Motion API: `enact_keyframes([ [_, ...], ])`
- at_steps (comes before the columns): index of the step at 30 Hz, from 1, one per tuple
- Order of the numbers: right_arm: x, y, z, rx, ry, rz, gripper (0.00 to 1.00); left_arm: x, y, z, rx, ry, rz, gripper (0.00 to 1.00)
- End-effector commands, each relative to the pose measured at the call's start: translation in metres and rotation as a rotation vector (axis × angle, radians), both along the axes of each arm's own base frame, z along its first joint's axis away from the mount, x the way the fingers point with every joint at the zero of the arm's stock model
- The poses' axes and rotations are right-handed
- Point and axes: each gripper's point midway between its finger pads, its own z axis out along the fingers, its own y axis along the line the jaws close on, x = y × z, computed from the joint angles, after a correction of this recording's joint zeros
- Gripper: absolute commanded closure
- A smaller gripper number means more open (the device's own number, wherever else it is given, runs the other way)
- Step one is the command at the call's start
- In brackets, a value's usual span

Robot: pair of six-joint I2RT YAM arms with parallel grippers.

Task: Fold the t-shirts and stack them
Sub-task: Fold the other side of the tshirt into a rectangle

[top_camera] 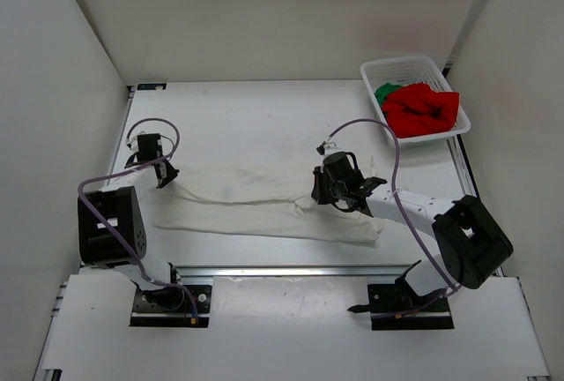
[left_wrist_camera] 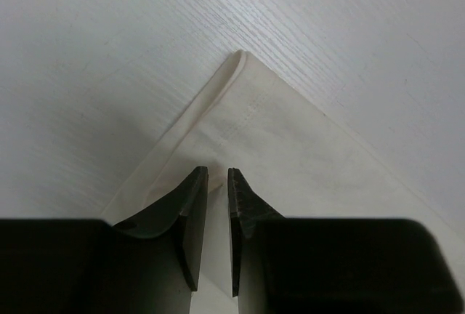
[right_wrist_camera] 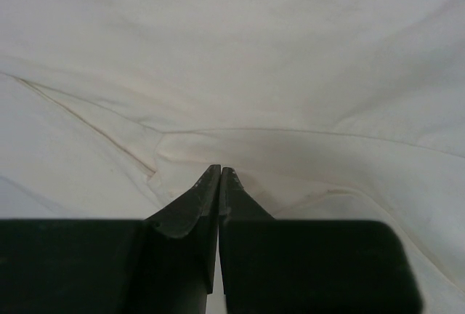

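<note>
From above, the task is judged to be at an early stage. One white shirt (top_camera: 256, 209) is laid out as a long, creased band across the tabletop (top_camera: 264, 116), between the two arms. It is not yet brought to a neat fold, and no stack is begun. One red shirt (top_camera: 423, 109) and one green shirt (top_camera: 384, 93) are bundled unfolded in the single basket (top_camera: 398, 68) at the far right corner, well apart from the white one. Three shirts are counted in all, with one basket and two hands. The left hand (top_camera: 165, 174) is placed at the band's left end and the right hand (top_camera: 324, 194) at its inner fold line, towards the right.

In the left wrist view, the left hand (left_wrist_camera: 218, 176) is seen slightly parted over a flat, hemmed corner of the white shirt (left_wrist_camera: 290, 147). Nothing is seen to be gripped, and bare tabletop (left_wrist_camera: 109, 52) is shown beyond the corner.

In the right wrist view, the right hand (right_wrist_camera: 219, 170) is seen closed. Creases in the white shirt (right_wrist_camera: 232, 52) are drawn towards its tips, so a pinch of cloth is judged to be held.
</note>
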Motion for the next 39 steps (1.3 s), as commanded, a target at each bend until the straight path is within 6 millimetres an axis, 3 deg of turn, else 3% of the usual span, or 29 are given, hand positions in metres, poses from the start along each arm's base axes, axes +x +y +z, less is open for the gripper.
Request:
enact_keyframes([
  [1, 0.001, 0.007, 0.007, 0.034, -0.035, 0.004, 1.0, 0.0, 0.0, 0.007, 0.021, -0.023, -0.006, 0.7],
  [16, -0.001, 0.009, 0.015, 0.051, -0.051, 0.007, 1.0, -0.01, -0.004, -0.002, 0.004, 0.017, -0.019, 0.78],
  [20, -0.001, 0.007, 0.015, 0.054, -0.052, 0.001, 1.0, -0.012, -0.005, 0.0, -0.012, 0.008, -0.012, 1.0],
  [25, -0.005, 0.006, 0.013, 0.04, -0.048, 0.003, 1.0, -0.016, -0.009, 0.025, -0.044, -0.082, -0.018, 1.0],
  [29, -0.013, 0.005, 0.012, 0.042, -0.039, -0.005, 1.0, -0.029, -0.009, 0.037, -0.08, -0.147, 0.0, 1.0],
  [34, -0.026, 0.007, 0.008, 0.042, -0.034, 0.005, 1.0, -0.06, -0.008, 0.025, -0.148, -0.158, 0.046, 1.0],
  [37, -0.036, 0.005, 0.0, 0.032, -0.014, 0.001, 1.0, -0.074, -0.002, 0.018, -0.189, -0.167, 0.092, 0.92],
  [39, -0.042, 0.007, -0.002, 0.039, -0.006, 0.008, 1.0, -0.08, 0.001, 0.014, -0.219, -0.179, 0.12, 0.78],
])
